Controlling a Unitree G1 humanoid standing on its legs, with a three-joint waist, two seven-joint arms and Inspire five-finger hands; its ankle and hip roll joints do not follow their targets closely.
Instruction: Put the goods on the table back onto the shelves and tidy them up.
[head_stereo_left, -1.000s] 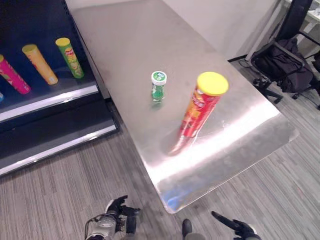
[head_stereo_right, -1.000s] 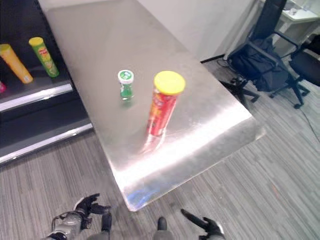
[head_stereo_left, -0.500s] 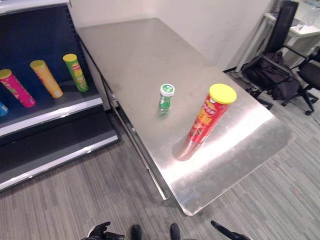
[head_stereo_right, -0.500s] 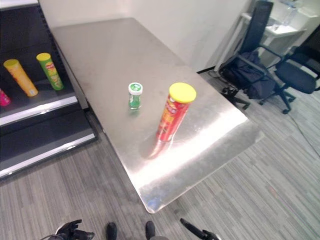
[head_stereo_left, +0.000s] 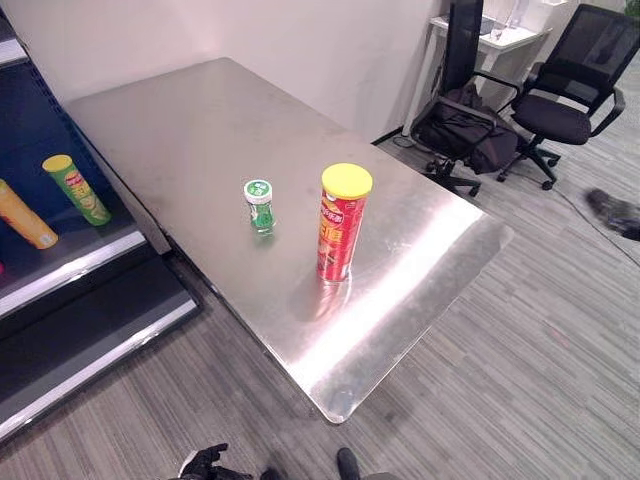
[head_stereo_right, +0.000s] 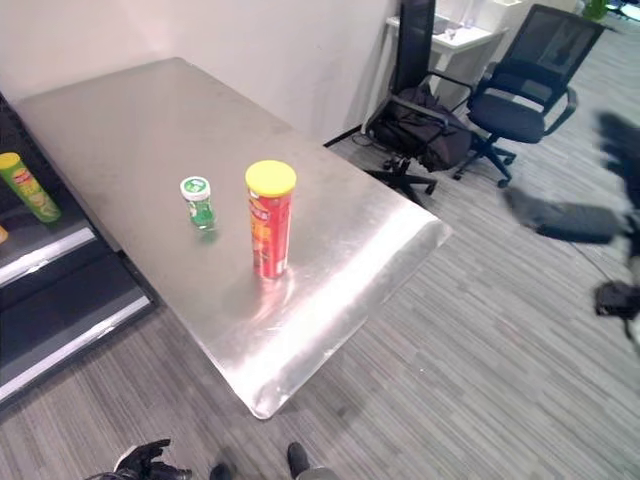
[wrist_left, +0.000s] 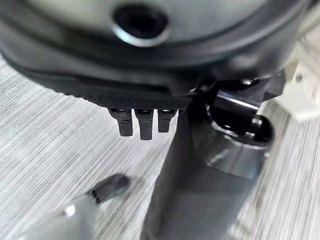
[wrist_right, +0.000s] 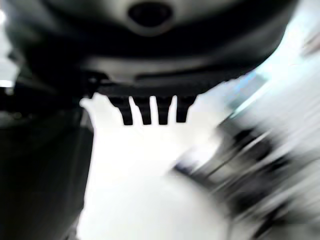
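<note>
A tall red can with a yellow lid stands upright near the middle of the steel table. Just beyond it to the left stands a small green jar with a white-and-green lid. On the dark shelf at the left stand a green can and an orange can. My left hand hangs low over the floor, well short of the table, fingers relaxed and empty. My right hand shows straight fingers holding nothing.
Black office chairs and a dark bag stand beyond the table's far right corner. A blurred dark shape lies over the grey carpet at the right. Grey carpet separates me from the table's near rounded corner.
The whole picture has shifted: the camera has swung right and back, showing more floor and chairs and less shelf. The can and jar stand as before.
</note>
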